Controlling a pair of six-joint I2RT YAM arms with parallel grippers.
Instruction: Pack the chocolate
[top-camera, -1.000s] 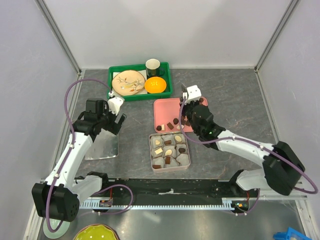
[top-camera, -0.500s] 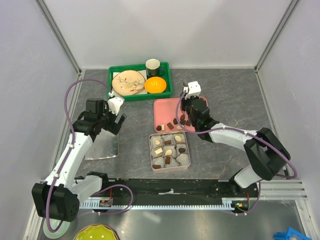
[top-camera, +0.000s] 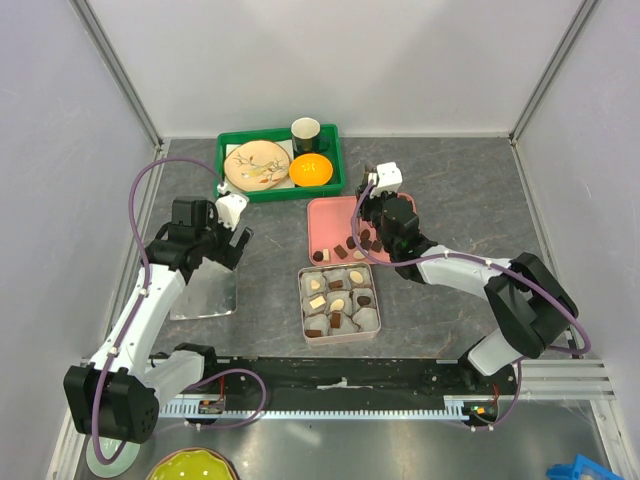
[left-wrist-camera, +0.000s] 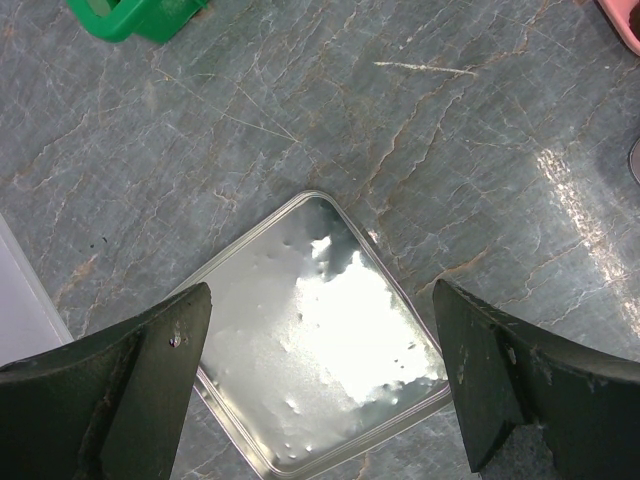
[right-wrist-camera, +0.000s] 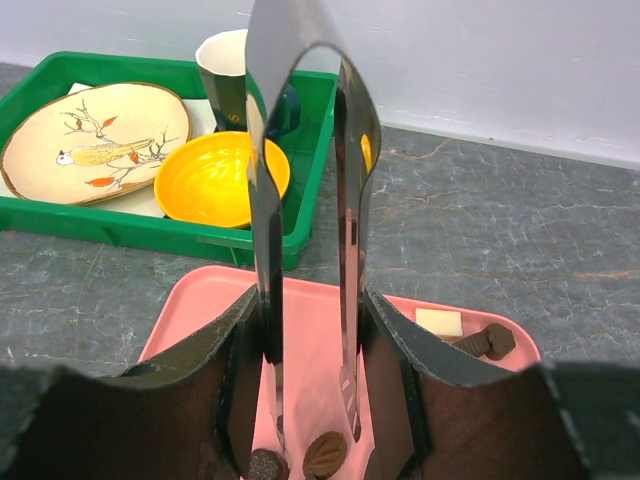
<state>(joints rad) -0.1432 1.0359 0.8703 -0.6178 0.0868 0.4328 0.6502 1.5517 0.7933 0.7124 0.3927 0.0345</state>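
Grey table (top-camera: 470, 200): green crate (top-camera: 280, 194) behind pink tray (top-camera: 325, 225); tongs (right-wrist-camera: 262, 200) over chocolate (right-wrist-camera: 322, 455).

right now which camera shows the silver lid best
Left wrist: the silver lid lies close up, nearly whole. Top external shows it small, partly behind the left arm. Right wrist misses it.

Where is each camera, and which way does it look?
Top external: fixed above and behind the robot, looking down on the table; left arm and right arm show.
Left wrist: on the left arm, facing down at a silver lid; its open jaws frame it.
Right wrist: on the right arm, looking forward past tongs in its jaws at the pink tray.
Shared: top and right wrist both show the pink tray and green bin.
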